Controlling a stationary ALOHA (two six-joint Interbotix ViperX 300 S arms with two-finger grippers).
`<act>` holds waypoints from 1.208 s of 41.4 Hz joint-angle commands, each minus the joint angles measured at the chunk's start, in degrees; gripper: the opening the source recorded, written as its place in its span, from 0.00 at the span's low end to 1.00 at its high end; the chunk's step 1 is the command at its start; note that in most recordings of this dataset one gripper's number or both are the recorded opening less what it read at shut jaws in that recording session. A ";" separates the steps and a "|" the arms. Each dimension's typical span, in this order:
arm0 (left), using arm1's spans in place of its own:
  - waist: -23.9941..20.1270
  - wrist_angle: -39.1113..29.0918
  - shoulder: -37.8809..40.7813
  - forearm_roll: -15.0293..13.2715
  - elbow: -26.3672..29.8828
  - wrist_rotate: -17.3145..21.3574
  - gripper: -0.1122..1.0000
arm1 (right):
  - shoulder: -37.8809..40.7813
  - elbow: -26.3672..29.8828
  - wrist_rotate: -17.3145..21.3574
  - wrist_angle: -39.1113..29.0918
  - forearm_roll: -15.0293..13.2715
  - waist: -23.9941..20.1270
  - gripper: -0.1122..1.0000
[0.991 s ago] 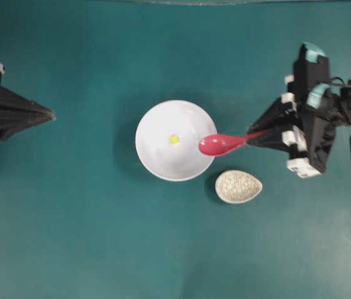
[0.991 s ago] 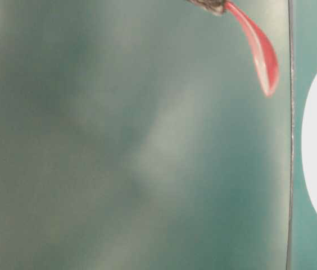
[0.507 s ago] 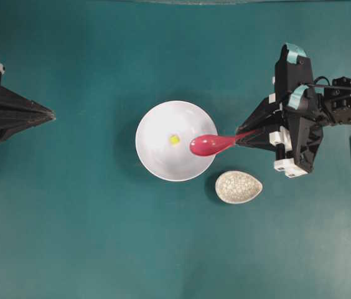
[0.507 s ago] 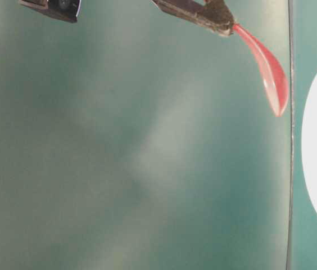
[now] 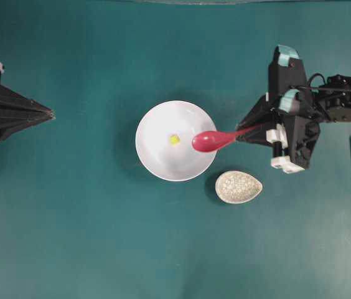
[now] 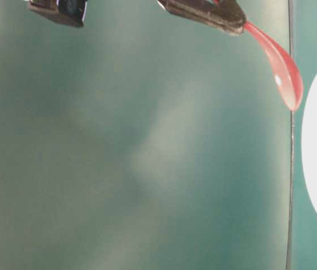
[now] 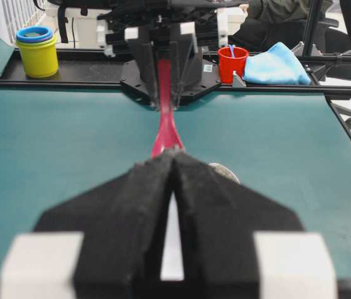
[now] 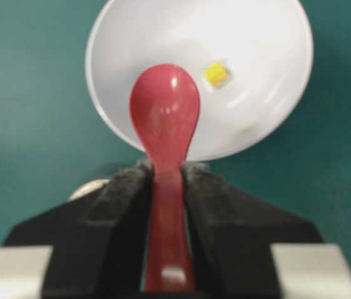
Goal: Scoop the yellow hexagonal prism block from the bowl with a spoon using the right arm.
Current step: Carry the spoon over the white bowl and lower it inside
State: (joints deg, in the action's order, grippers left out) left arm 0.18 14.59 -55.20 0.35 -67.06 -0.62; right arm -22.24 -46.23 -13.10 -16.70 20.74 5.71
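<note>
The white bowl [image 5: 163,159] sits mid-table with the tiny yellow block [image 5: 174,139] lying inside it, left of the spoon. My right gripper [image 5: 243,133] is shut on the handle of the pink-red spoon [image 5: 210,141], whose scoop hangs over the bowl's right inner side, apart from the block. In the right wrist view the spoon [image 8: 165,112] points at the bowl [image 8: 262,56], with the block [image 8: 215,73] just right of the scoop, and the gripper [image 8: 165,177] clamps the handle. My left gripper [image 5: 51,114] rests shut at the far left, and its closed tips [image 7: 173,156] are well clear of the bowl.
A small beige crackle-patterned oval dish [image 5: 238,186] lies just right of and below the bowl. Beyond the table's far edge in the left wrist view stand a yellow and blue cup stack [image 7: 37,51], a red cup [image 7: 233,62] and a blue cloth [image 7: 275,67].
My right arm has moved left and lowered, carrying the spoon's scoop from the bowl's right rim to over its inner right side. The left arm has not moved.
</note>
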 commanded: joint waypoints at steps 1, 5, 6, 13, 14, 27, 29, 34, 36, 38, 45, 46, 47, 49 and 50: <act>0.09 0.62 0.26 0.18 1.58 -0.09 0.13 | 0.79 2.46 0.00 -1.14 -0.62 1.05 0.32; 0.09 0.62 0.26 0.18 1.58 -0.09 0.13 | 2.90 4.04 0.09 -2.99 -1.14 1.58 0.32; 0.09 0.62 0.26 0.18 1.58 -0.09 0.13 | 3.34 4.39 0.00 -3.43 -1.23 1.67 0.32; 0.09 0.62 0.26 0.09 1.58 0.00 0.13 | 7.56 7.56 0.09 -6.24 -2.72 1.67 0.32; 0.09 0.62 0.26 0.18 1.58 0.00 0.13 | 8.00 7.91 0.09 -6.50 -2.90 1.67 0.32; 0.09 0.62 0.26 0.18 1.58 0.00 0.13 | 13.36 10.99 0.18 -7.38 -3.87 1.67 0.32; 0.09 0.62 0.26 0.18 1.58 0.00 0.13 | 13.71 11.07 0.18 -7.38 -3.87 1.67 0.32; 0.09 0.62 0.26 0.18 1.58 0.09 0.13 | 14.59 11.16 0.18 -7.38 -3.87 1.67 0.32; 0.09 0.62 0.26 0.18 1.58 0.18 0.13 | 14.77 11.16 0.18 -7.29 -3.87 1.67 0.32; 0.09 0.62 0.26 0.18 1.58 0.26 0.13 | 14.94 11.16 0.18 -7.21 -3.87 1.67 0.32; 0.09 0.44 0.26 0.09 1.58 0.26 0.13 | 15.56 11.16 0.26 -7.03 -3.87 1.67 0.32; 0.09 0.44 0.26 0.18 1.58 0.26 0.13 | 15.56 11.16 0.18 -7.03 -3.87 1.67 0.32; 0.09 0.44 0.26 0.18 1.58 0.26 0.13 | 15.64 11.16 0.26 -7.03 -3.87 1.76 0.32; 0.09 0.44 0.26 0.18 1.58 0.26 0.13 | 15.82 11.16 0.26 -7.03 -3.87 1.76 0.32; 0.09 0.44 0.26 0.18 1.58 0.35 0.13 | 15.82 11.16 0.26 -7.03 -3.87 1.76 0.32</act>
State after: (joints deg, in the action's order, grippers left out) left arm 0.18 14.59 -55.20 0.35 -67.06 -0.35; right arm -5.71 -36.39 -12.92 -24.17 16.96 7.21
